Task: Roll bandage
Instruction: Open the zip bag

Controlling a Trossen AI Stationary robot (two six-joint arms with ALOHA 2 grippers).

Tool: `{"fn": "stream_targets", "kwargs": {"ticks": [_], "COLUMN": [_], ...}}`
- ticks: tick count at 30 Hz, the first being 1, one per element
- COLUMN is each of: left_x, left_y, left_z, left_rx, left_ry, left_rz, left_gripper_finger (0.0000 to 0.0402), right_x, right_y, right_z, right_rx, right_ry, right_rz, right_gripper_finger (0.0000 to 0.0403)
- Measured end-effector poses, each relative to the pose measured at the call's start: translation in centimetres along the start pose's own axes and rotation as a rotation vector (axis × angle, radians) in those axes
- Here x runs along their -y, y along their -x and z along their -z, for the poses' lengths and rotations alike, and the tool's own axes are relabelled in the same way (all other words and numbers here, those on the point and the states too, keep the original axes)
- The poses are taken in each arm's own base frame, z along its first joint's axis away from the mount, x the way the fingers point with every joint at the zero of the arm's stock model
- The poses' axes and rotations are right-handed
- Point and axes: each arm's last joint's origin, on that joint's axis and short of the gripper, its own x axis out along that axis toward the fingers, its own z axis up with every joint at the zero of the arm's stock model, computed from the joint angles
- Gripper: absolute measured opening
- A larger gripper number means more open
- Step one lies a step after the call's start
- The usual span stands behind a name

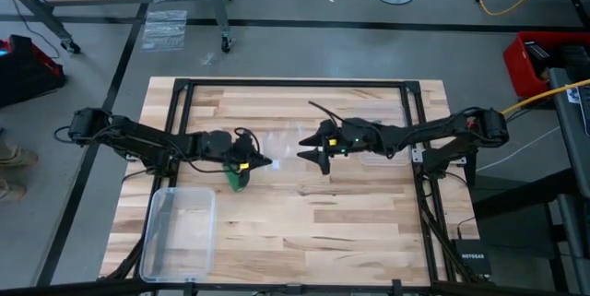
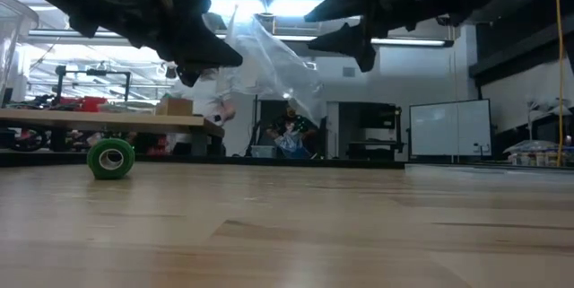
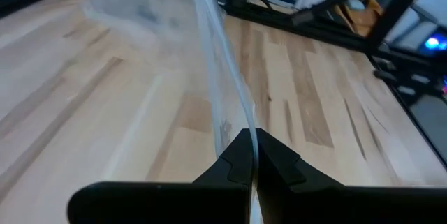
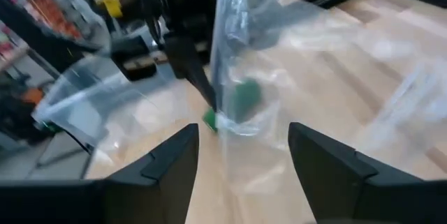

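Grey floor (image 1: 277, 1) all round the pale wood worktop (image 1: 369, 222). Red bin (image 1: 539, 61) off its far right corner, yellow cable (image 1: 516, 1) beyond. Behind worktop: white wall (image 2: 395, 82), whiteboard (image 2: 448, 128), ceiling striplights (image 2: 287, 5) on.

The left arm reaches in from nine o'clock across the table in the high view, its left gripper (image 1: 263, 161) near the centre, raised clear of the tabletop with both fingers (image 3: 241, 158) pressed together on a thin clear sheet (tips meeting in a point). The right arm stretches in from three o'clock, its right gripper (image 1: 313, 155) facing the left one, also raised, fingers (image 4: 171, 158) partly open.
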Motion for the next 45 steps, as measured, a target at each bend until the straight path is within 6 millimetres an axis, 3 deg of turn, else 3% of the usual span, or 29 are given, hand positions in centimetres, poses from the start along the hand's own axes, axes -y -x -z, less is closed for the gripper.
{"fn": "stream_targets", "kwargs": {"ticks": [11,15,21,30,45], "left_x": [0.3,0.7,1.4,2.3,2.2], "left_y": [0.1,0.2,0.2,0.3,0.2], "left_z": [1.1,1.1,1.2,0.3,0.3], "left_rx": [-0.146,-0.158,-0.152,-0.044,-0.042], "left_ry": [0.008,-0.014,-0.074,-0.152,-0.151], "left_rz": [0.159,0.278,0.325,0.374,0.353], "left_gripper_finger": [0.0,0.0,0.0,0.0,0.0], "right_x": [-0.8,-1.0,-1.3,-1.4,-1.3], "right_y": [-0.2,-0.3,-0.3,-1.5,-2.6], "right_z": [-1.8,-2.3,-2.7,-2.1,-1.4], "right_rx": [-0.034,-0.061,-0.054,-0.064,-0.075], "right_ry": [0.216,0.258,0.265,0.264,0.257], "right_rz": [0.011,0.018,-0.025,-0.161,-0.267], "right_gripper_finger": [0.0225,0.0225,0.0225,0.0225,0.0225]}}
